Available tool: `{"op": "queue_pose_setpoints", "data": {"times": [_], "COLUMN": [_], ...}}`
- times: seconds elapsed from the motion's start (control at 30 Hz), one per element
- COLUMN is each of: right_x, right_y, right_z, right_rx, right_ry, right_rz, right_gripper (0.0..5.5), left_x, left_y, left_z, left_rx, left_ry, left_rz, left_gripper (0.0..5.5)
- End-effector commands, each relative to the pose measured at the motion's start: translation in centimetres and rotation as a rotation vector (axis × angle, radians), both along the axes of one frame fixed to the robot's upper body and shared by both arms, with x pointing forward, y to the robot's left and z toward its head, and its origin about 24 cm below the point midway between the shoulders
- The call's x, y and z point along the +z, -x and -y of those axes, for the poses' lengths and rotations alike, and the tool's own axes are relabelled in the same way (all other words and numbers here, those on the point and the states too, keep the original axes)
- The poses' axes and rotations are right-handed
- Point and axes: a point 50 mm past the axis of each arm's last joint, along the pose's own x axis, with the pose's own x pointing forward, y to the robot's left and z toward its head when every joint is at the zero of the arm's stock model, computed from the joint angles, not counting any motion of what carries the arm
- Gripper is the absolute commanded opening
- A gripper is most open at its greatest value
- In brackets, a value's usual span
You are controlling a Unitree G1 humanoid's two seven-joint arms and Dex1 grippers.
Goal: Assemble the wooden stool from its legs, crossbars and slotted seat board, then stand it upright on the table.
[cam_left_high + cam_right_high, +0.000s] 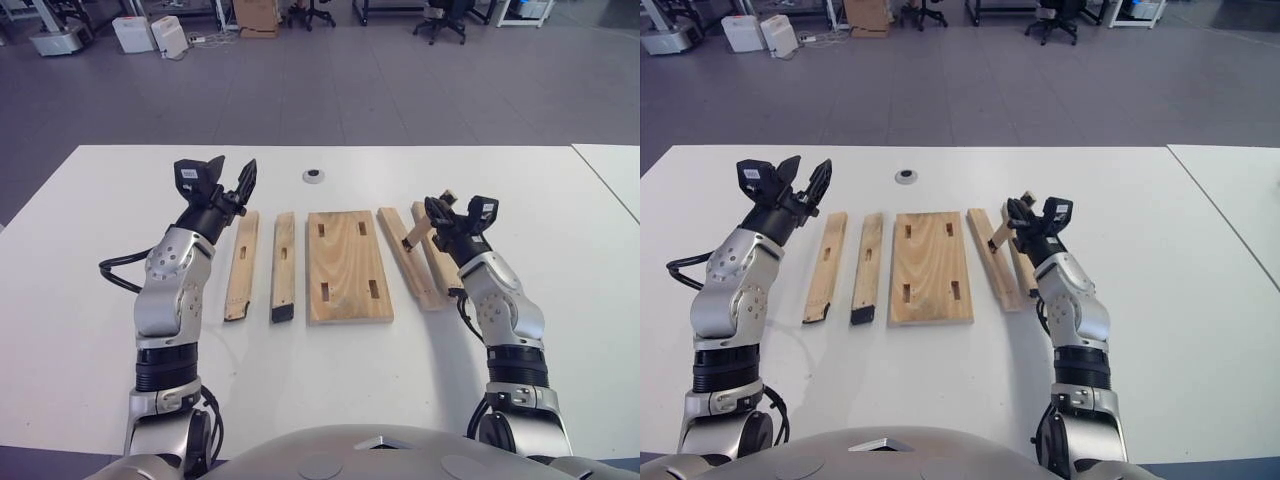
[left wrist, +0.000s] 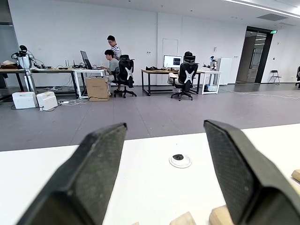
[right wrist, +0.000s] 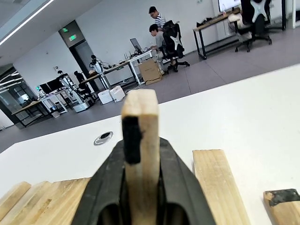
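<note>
On the white table the seat board lies flat in the middle, with its four slots facing up. Two legs lie beside it on one side, the outer left leg and the inner left leg. Two more lie on the other side, the inner right leg and the outer right leg. Most of the parts are still separate, so the job is only at its start.

The right gripper is closed tight on a short stick, which I take to be a crossbar. The stick tilts down over the right legs. I cannot tell if its low end touches them.

The left gripper hangs over the far end of the outer left leg. Its fingers are wide apart and it has nothing in it.

I think a few things could go wrong. The stick is pinched at just one spot, so it could twist or slip when pushed into a slot. Nothing holds the legs down, so a push could slide one away on the smooth table. A tilted stick could also jam in a slot.

A small round cap sits on the table beyond the board. A white sticker is on the left gripper, but its writing is too small to read.
</note>
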Motion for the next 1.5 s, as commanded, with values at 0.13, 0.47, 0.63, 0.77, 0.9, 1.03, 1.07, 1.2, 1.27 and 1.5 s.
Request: {"op": "queue_pose_setpoints", "data": {"times": [0.13, 0.47, 0.63, 0.77, 0.9, 1.03, 1.07, 1.2, 1.27, 1.5], "right_x": [-8.5, -2.0, -2.3, -2.8, -3.5, -3.8, -3.7, 0.2, 3.5, 8.8], "right_y": [4.3, 1.2, 2.2, 2.9, 3.6, 3.7, 3.6, 1.9, 1.5, 3.7], "right_z": [0.9, -0.2, 0.1, -0.1, -0.2, 0.2, 0.3, -0.6, -2.7, -7.6], "right_rx": [0.125, 0.219, 0.257, 0.261, 0.297, 0.276, 0.262, 0.209, 0.308, 0.658], "right_ry": [0.253, 0.343, 0.472, 0.548, 0.567, 0.587, 0.587, 0.425, 0.369, 0.37], "right_rz": [-0.142, 0.071, -0.155, -0.295, -0.421, -0.484, -0.488, -0.314, -0.147, 0.196], "right_gripper": [0.4, 1.17, 2.18, 2.71, 2.37, 2.07, 2.07, 2.07, 2.07, 2.07], "left_x": [-0.1, -0.1, 0.0, -0.1, -0.2, 0.2, 0.3, 0.8, 0.2, 3.6], "left_y": [-0.2, -0.1, 0.1, 0.1, 0.0, -0.2, -0.3, -0.7, -1.3, -1.6], "left_z": [-0.4, -0.1, 0.1, 0.3, 0.7, 1.4, 1.5, 3.7, 5.3, 8.8], "left_rx": [0.002, 0.007, 0.017, 0.018, 0.009, 0.0, -0.002, -0.152, -0.212, -0.454], "left_ry": [-0.038, -0.048, -0.041, -0.037, -0.05, -0.063, -0.064, 0.089, 0.294, 0.77], "left_rz": [-0.016, -0.013, -0.005, -0.008, -0.019, -0.028, -0.027, -0.129, -0.262, -0.388], "left_gripper": [3.04, 3.04, 3.04, 3.04, 3.04, 3.04, 3.04, 3.44, 3.9, 4.14]}}
